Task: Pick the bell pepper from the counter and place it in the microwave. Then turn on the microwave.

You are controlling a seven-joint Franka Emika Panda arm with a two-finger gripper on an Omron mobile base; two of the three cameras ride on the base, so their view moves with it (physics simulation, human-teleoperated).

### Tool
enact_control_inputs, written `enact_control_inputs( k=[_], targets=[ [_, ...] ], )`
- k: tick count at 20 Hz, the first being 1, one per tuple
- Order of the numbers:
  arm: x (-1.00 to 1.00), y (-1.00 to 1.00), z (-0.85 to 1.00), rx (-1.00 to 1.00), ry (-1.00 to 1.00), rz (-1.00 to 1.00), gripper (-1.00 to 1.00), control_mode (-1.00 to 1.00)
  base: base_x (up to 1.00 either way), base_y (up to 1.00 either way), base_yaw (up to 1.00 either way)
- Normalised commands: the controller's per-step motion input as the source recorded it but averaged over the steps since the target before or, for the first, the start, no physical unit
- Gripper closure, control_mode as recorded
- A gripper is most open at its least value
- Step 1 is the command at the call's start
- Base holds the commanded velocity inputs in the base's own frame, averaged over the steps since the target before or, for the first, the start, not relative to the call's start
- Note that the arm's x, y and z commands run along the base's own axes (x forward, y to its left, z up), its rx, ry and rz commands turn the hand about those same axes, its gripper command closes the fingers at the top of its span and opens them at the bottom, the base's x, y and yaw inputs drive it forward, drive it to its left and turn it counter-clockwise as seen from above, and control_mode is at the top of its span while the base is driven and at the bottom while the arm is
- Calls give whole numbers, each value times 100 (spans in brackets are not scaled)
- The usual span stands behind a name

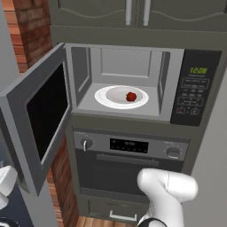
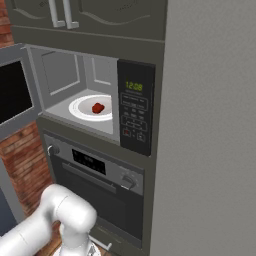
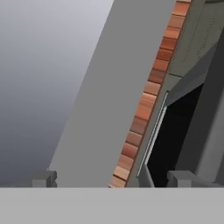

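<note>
- You are seeing the bell pepper (image 1: 131, 96) sitting on the white plate (image 1: 111, 98) inside the microwave (image 1: 124, 80), toward the plate's 3 o'clock side in the left base view.
- The microwave door (image 1: 40, 115) is hanging wide open at 9 o'clock, its lower corner in view.
- Your pincer (image 3: 111, 179) is standing open and holding nothing, only its fingertips (image 3: 43, 178) poking up.
- It is facing a brick strip (image 3: 148, 92) and a dark opening that is hard to identify.
</note>
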Motion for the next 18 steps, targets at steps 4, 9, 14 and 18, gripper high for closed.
enact_control_inputs(
  k=[4, 9, 14, 18],
  targets=[
    [2, 23, 0, 0, 0, 0, -100, -100, 0, 0, 0],
    [36, 19, -1, 0, 0, 0, -100, -100, 0, 0, 0],
    [70, 15, -10, 0, 0, 0, -100, -100, 0, 0, 0],
    [71, 9, -18, 0, 0, 0, -100, -100, 0, 0, 0]
  ],
)
